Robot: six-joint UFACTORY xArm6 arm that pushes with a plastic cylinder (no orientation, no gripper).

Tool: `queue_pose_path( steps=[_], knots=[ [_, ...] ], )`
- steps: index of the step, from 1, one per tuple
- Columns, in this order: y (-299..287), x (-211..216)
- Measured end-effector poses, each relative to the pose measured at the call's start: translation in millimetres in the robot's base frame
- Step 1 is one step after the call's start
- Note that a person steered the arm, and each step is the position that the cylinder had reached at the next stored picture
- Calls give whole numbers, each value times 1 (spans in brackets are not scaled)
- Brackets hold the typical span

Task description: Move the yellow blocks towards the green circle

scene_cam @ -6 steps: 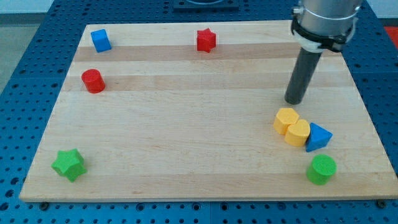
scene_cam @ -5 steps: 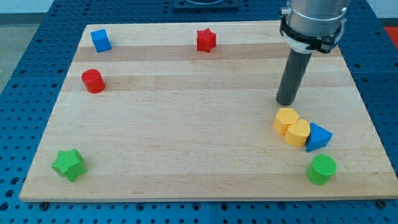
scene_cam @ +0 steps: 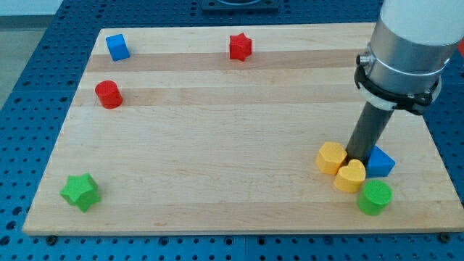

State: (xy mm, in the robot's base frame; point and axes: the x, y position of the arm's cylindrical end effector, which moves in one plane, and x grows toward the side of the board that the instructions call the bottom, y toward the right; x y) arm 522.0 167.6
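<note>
Two yellow blocks sit at the board's lower right: a yellow hexagon-like block (scene_cam: 330, 157) and a yellow heart-shaped block (scene_cam: 350, 176) just below and right of it. The green circle (scene_cam: 375, 198) lies right below the heart block, nearly touching it. My tip (scene_cam: 356, 157) stands between the two yellow blocks and the blue triangle (scene_cam: 380, 162), touching or almost touching all of them.
A blue cube (scene_cam: 117, 46) and a red star (scene_cam: 240, 46) lie near the view's top. A red cylinder (scene_cam: 109, 94) is at the left. A green star (scene_cam: 80, 191) is at the lower left. The wooden board (scene_cam: 217, 130) ends close to the green circle.
My tip moved down and right, from above the yellow blocks into the gap among them. The yellow heart block slid down towards the green circle; the blue triangle shifted right a little.
</note>
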Motion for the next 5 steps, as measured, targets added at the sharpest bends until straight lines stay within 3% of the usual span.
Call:
queue_pose_path(
  steps=[2,5],
  knots=[
    [-5,-32],
    [-22,-15]
  ],
)
